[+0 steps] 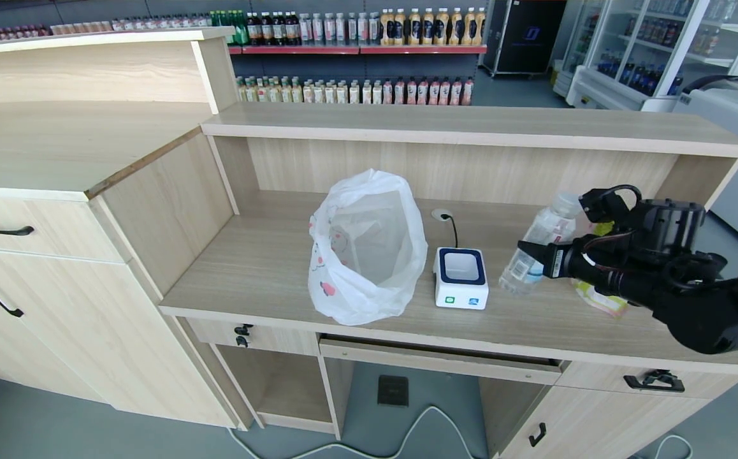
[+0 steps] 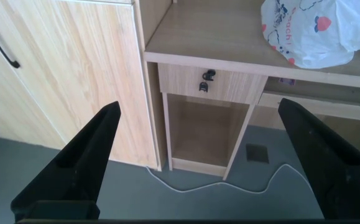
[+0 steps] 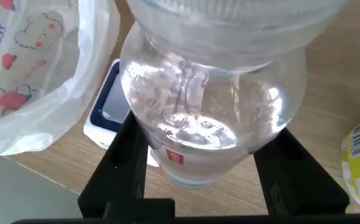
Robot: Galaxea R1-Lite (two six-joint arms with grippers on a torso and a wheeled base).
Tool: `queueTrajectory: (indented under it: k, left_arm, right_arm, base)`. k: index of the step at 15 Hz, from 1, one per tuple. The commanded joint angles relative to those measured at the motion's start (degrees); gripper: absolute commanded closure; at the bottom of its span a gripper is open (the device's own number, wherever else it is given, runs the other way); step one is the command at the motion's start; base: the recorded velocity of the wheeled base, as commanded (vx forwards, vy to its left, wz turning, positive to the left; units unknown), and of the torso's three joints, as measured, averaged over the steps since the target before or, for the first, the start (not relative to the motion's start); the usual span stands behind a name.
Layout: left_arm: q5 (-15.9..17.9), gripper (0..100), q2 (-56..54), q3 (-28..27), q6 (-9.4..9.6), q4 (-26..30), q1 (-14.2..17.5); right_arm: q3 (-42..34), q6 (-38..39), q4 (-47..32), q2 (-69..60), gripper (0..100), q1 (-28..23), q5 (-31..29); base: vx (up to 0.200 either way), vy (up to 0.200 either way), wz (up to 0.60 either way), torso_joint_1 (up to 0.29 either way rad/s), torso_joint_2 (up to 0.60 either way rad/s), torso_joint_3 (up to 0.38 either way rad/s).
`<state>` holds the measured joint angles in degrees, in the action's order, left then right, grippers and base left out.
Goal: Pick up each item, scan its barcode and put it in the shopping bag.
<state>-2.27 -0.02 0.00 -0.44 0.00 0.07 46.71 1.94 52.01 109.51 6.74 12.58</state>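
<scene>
The right gripper is clamped across the lower body of the clear water bottle, one finger on each side. The bottle hangs tilted above the counter, base towards the scanner and cap up towards the back right corner. It is just beside the scanner's right side and not yet over the window.

My read: this is the scan step. The bottle should come across until its label faces that dark window, and the wrist will probably need to roll, because the pale label patch near the base seems to face up and forward rather than down. A short pause there gives the scanner time to read.

The shopping bag stands open at the middle of the counter, just left of the scanner, so the drop after that is short. The bottle needs to clear the bag's floppy rim and go in base first.

A yellow-green packet lies about midway between the counter's front and back, under the right arm, waiting its turn. The left gripper sits low, below the counter's front left corner, its fingers spread wide and holding nothing.
</scene>
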Motion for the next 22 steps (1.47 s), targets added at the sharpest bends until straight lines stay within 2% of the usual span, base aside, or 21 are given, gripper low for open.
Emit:
queueTrajectory:
  k: [1,2,3,4,7,10,12,14,16,19,22]
  left_arm:
    - [0.0,0,0.0,0.0,0.00,0.0,0.0]
    - [0.0,0,0.0,0.0,-0.09,0.0,0.0]
    - [0.0,0,0.0,0.0,0.00,0.0,0.0]
    - [0.0,0,0.0,0.0,-0.09,0.0,0.0]
    - [0.0,0,0.0,0.0,-0.09,0.0,0.0]
    - [0.0,0,0.0,0.0,0.00,0.0,0.0]
    - [0.0,0,0.0,0.0,-0.09,0.0,0.0]
    - [0.0,0,0.0,0.0,-0.09,0.0,0.0]
    - [0.0,0,0.0,0.0,-0.09,0.0,0.0]
    - [0.0,0,0.0,0.0,-0.09,0.0,0.0]
    - [0.0,0,0.0,0.0,0.00,0.0,0.0]
  right_arm:
    - [1.6,1.9,-3.6,-7.4,100,2.0,2.8]
    - [5.4,3.2,-12.9,-13.2,100,2.9,6.5]
    - [8.3,4.9,-18.6,-16.7,100,3.7,8.4]
    - [13.3,9.7,-28.5,-23.0,100,5.7,12.1]
    - [21.0,12.6,-41.5,-32.0,100,8.8,17.8]
    - [23.2,14.2,-48.8,-37.8,100,12.6,20.7]
    - [23.7,14.3,-50.9,-39.0,100,13.6,20.7]
    - [23.2,14.6,-52.9,-40.9,100,13.8,20.9]
    - [21.3,16.2,-56.9,-44.7,100,16.6,20.9]
    - [18.1,16.3,-57.2,-47.5,100,20.3,20.8]
    - [17.9,16.7,-57.3,-47.7,100,22.4,21.0]
  base:
    - [0.000,0.000,0.00,0.000,0.00,0.000]
    - [0.000,0.000,0.00,0.000,0.00,0.000]
    - [0.000,0.000,0.00,0.000,0.00,0.000]
    - [0.000,0.000,0.00,0.000,0.00,0.000]
    - [0.000,0.000,0.00,0.000,0.00,0.000]
    - [0.000,0.000,0.00,0.000,0.00,0.000]
    - [0.000,0.000,0.00,0.000,0.00,0.000]
    - [0.000,0.000,0.00,0.000,0.00,0.000]
    - [0.000,0.000,0.00,0.000,0.00,0.000]
    - [0.000,0.000,0.00,0.000,0.00,0.000]
    - [0.000,0.000,0.00,0.000,0.00,0.000]
